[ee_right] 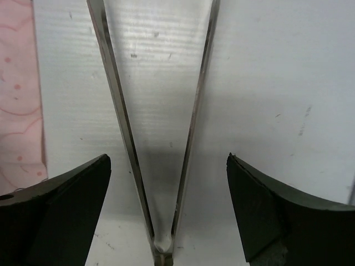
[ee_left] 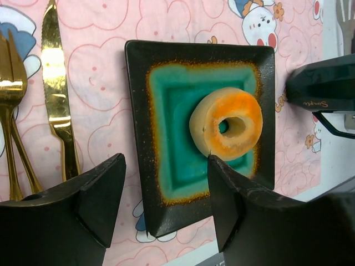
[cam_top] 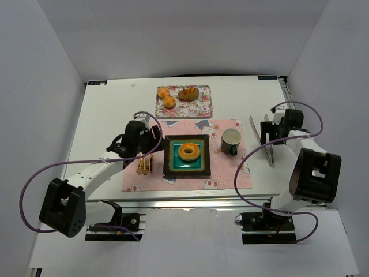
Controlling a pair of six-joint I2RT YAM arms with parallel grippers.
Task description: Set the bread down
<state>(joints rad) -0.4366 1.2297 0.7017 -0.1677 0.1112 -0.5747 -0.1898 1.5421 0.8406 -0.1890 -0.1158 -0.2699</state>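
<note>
The bread (cam_top: 188, 152) is a golden-brown ring lying in the middle of a square plate (cam_top: 170, 164) with a black rim and teal centre. In the left wrist view the bread (ee_left: 227, 124) lies on the plate (ee_left: 138, 111) just beyond my right fingertip. My left gripper (cam_top: 155, 142) hovers at the plate's left edge, open and empty (ee_left: 166, 194). My right gripper (cam_top: 270, 136) is open over the metal tongs (cam_top: 270, 153). In the right wrist view the tongs (ee_right: 119, 111) lie on the white table between the spread fingers (ee_right: 169, 194), untouched.
A gold knife (ee_left: 55, 94) and fork (ee_left: 11, 83) lie on the pink placemat (cam_top: 230, 173) left of the plate. A dark mug (cam_top: 231, 140) stands right of the plate. A floral tray (cam_top: 203, 107) at the back holds two orange buns and a brown pastry.
</note>
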